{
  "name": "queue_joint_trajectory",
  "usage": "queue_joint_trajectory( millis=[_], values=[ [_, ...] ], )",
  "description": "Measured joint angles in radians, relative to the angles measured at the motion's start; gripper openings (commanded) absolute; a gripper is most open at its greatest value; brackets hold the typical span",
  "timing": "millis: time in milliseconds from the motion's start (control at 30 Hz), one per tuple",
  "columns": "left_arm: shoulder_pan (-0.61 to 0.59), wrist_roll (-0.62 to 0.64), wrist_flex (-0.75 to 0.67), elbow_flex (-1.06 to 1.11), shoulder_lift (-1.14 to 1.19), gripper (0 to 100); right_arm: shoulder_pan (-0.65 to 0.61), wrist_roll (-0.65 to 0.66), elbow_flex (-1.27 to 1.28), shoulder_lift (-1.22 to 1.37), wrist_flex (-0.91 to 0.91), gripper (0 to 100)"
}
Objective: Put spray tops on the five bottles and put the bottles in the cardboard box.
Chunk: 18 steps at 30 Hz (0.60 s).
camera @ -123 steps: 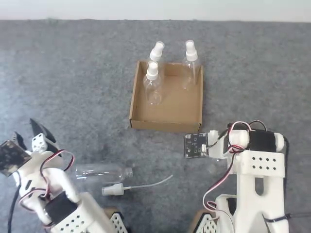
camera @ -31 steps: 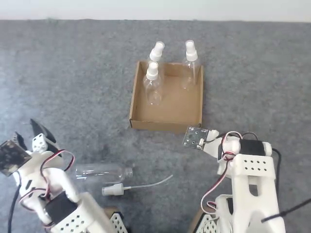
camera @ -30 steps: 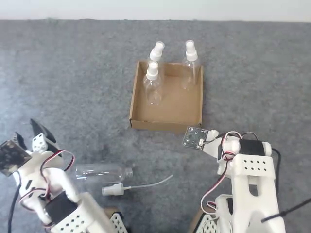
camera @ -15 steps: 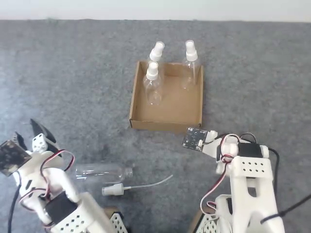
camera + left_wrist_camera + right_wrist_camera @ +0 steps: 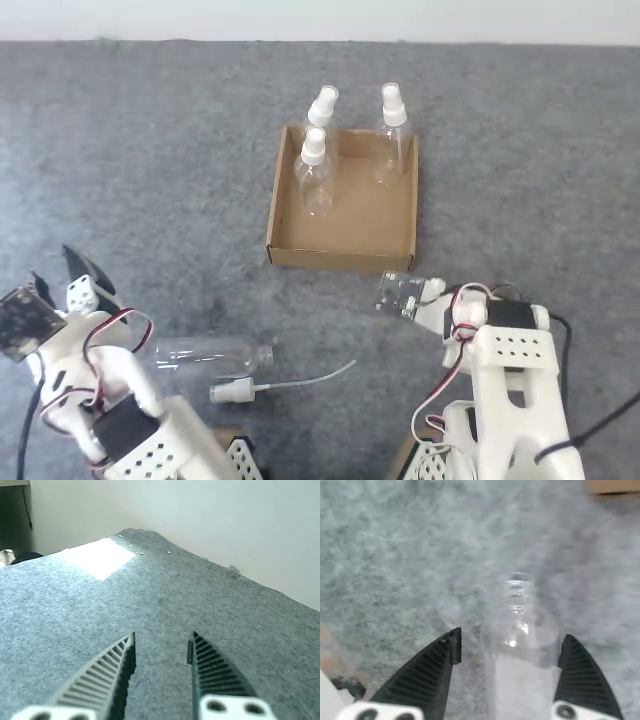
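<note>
Box [image 5: 350,228] on grey carpet [image 5: 150,180], white wall [image 5: 320,18] beyond

Right arm [image 5: 510,350], left arm [image 5: 70,340]: white perforated shells, black servo blocks, red-white-black cable loops. Fingers [image 5: 112,672] black, ribbed. Small board [image 5: 400,293], perhaps camera.

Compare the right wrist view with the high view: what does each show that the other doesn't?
Right wrist view: the right gripper, fingers open either side of an uncapped clear bottle. High view: three capped bottles standing toward the far wall of the cardboard box, and another bare bottle lying by a loose spray top. Both: the cardboard box, just a corner of it from the wrist, and the grey carpet.
</note>
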Motion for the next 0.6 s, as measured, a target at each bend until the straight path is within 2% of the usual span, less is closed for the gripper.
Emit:
queue_joint_trajectory(
  millis=[100, 300, 467, 600],
  values=[
    [0.0, 0.0, 0.0, 0.0, 0.0, 16, -0.023, 0.003, 0.061, -0.002, -0.058, 26.2],
    [0.0, 0.0, 0.0, 0.0, 0.0, 16, -0.023, 0.002, 0.098, 0.0, -0.129, 12.9],
    [0.0, 0.0, 0.0, 0.0, 0.0, 16, -0.023, 0.002, 0.098, 0.0, -0.137, 16.9],
    [0.0, -0.002, 0.0, 0.0, 0.0, 16, -0.023, 0.002, 0.098, 0.0, -0.14, 12.5]
  ],
)
